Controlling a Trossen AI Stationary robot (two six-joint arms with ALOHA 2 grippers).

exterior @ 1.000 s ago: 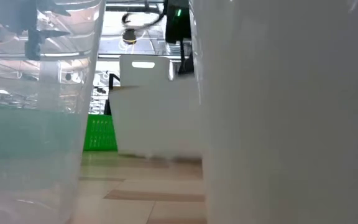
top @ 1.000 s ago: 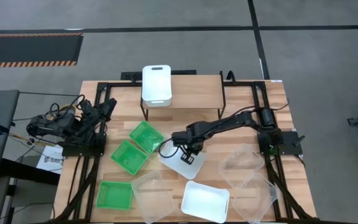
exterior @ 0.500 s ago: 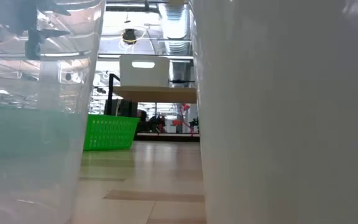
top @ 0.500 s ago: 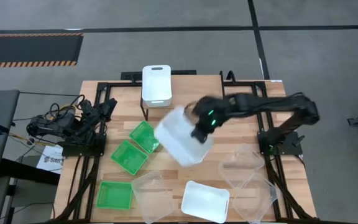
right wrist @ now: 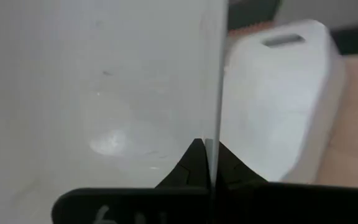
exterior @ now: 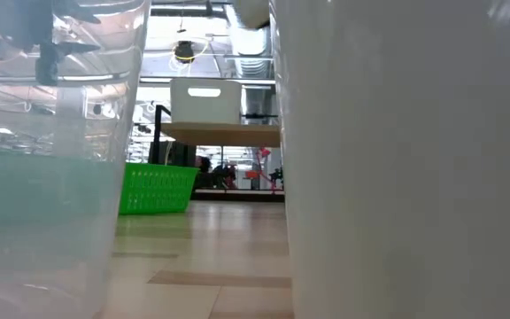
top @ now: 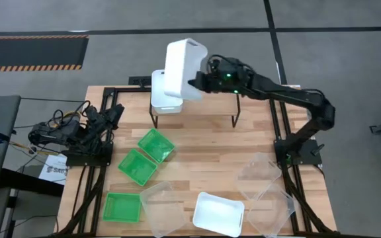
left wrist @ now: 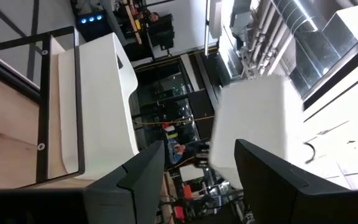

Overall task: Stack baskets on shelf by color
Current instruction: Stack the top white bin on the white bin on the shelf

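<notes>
Fingers of the right gripper (top: 194, 82) are pinched fully shut on one wall of an opaque white rectangular plastic tub (top: 184, 69), which hangs tilted in the air over the back edge of the small low wooden-topped shelf w/ thin black legs (top: 207, 99). Right wrist view shows the thin white wall running straight up from btwn the two dark fingertips (right wrist: 194, 163), tub body spreading to one side, so the grip is on the rim/wall, not across the body. Left gripper (left wrist: 197, 163) sits parked at the table's left edge, jaws partly open, holding nothing; it looks toward the shelf. Progress, as I judge it: early. One white handled tub (top: 166, 89) already sits on the shelf's left end; the carried one is just above and beside it, overlapping it from overhead, not yet nested. A third white tub (top: 218, 213) waits near the table's front edge. Three bright green mesh-sided tubs (top: 139, 165) lie on the slatted tabletop, left of centre, none stacked. Three clear see-through tubs, one (top: 164, 206) at front centre, others (top: 263, 178) at front right, also untouched. So approx one of nine placed, one in transit, seven left. Next needs the held tub levelled and lined up over the shelved one before letting go; tilt could make it catch on the rim.
</notes>
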